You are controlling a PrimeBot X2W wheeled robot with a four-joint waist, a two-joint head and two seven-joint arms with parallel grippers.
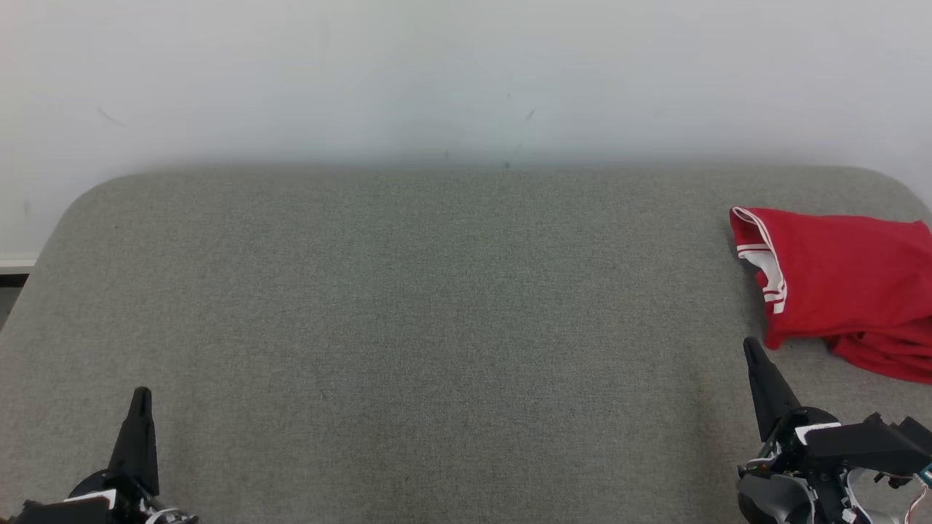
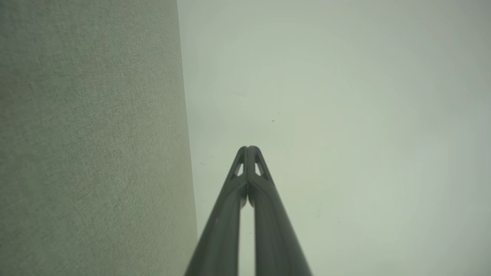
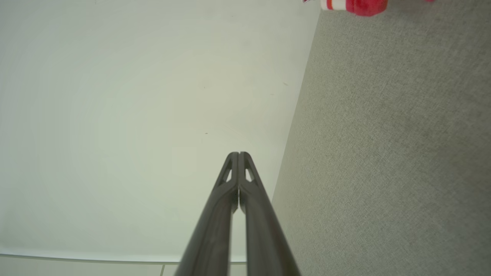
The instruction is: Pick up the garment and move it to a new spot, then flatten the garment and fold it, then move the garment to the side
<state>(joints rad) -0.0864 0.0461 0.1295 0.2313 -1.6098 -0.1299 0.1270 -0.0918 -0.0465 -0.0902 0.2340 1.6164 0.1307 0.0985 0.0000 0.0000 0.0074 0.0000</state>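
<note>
We can read no text, label, brand, number or sign in any of these views. The red fabric garment (image 1: 844,291), lying at about three o'clock on the grey woven-fabric surface (image 1: 437,327), shows us plain white stripes along its trim and no lettering. The faint dark marks on the pale wall (image 1: 466,73) at twelve o'clock look to us like specks and scratches, not characters.
</note>
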